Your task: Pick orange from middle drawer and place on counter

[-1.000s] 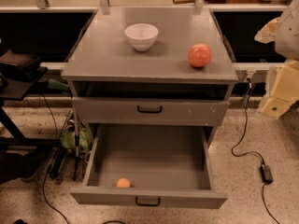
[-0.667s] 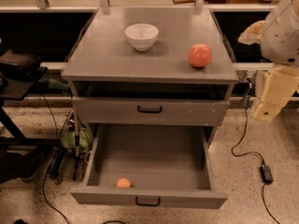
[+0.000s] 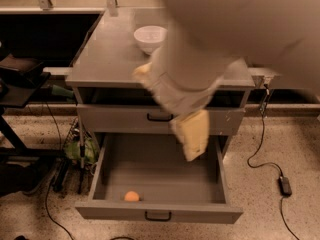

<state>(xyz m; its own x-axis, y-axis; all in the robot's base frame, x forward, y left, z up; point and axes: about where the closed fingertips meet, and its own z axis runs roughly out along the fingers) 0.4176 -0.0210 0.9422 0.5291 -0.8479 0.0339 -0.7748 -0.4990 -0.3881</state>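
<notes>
The arm has swung in from the right edge and now crosses the middle of the view. Its gripper (image 3: 192, 136) hangs over the back right of the open middle drawer (image 3: 200, 212); whether it is open or closed I cannot tell. The orange (image 3: 131, 196) lies below and left of the gripper, against the drawer's front wall. The counter (image 3: 107, 59), bearing a white bowl (image 3: 150, 36), is above it.
</notes>
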